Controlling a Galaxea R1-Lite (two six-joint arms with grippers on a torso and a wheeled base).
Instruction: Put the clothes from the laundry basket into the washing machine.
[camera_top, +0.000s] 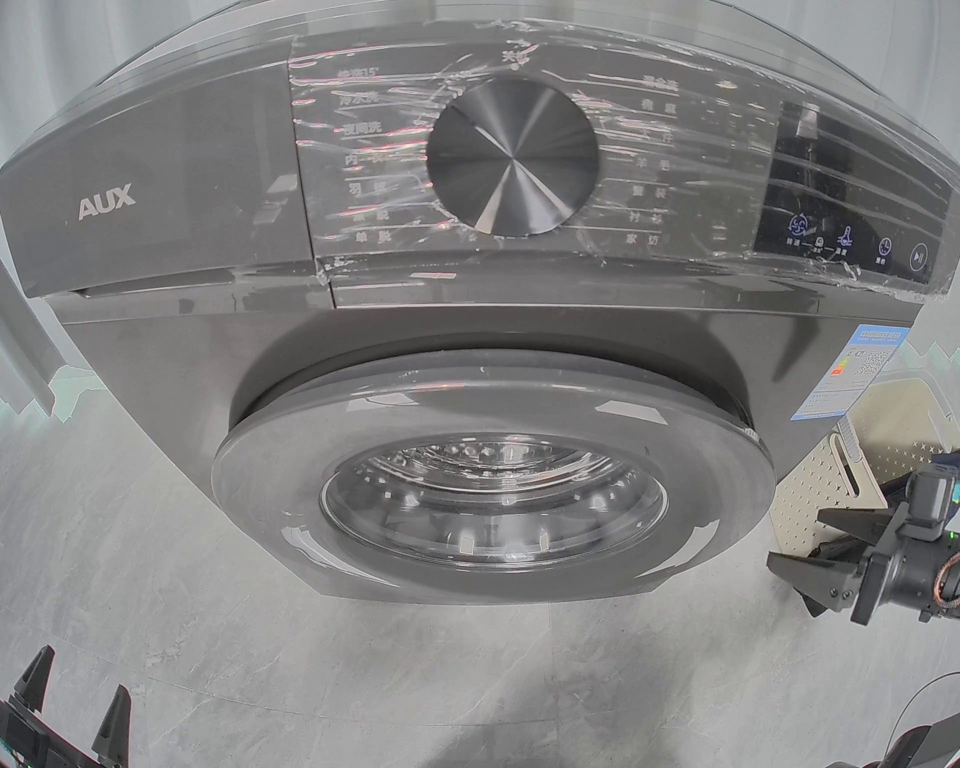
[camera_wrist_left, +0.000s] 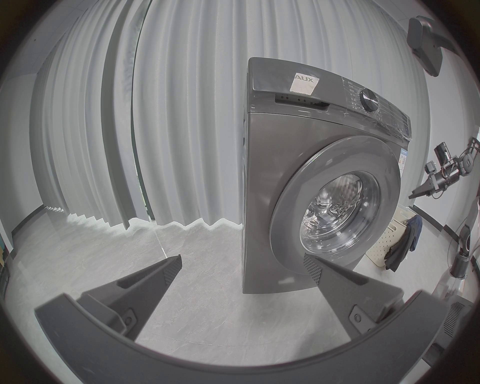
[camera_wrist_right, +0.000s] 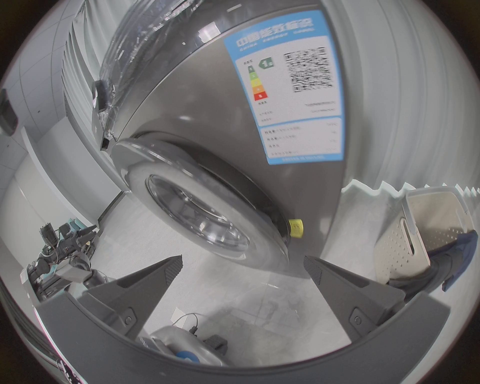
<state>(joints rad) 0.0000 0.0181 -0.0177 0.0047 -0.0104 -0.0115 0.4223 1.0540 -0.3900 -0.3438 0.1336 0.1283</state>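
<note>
Washing machine: you are facing the grey washing machine; its round door is sitting shut, with the steel drum showing through the glass.
Labels: a logo is sitting on the drawer front, and a blue energy sticker is clinging near the front's right edge.
Right wrist view: it is giving you a yellow cap at the door's right edge.
Laundry basket: the cream laundry basket is standing on the floor just right of the machine, with dark clothes hanging over its rim.
Left claw: the left claw is hanging wide open at near left, gripping nothing.
Right claw: the right claw is gaping wide beside the basket, holding nothing.
</note>
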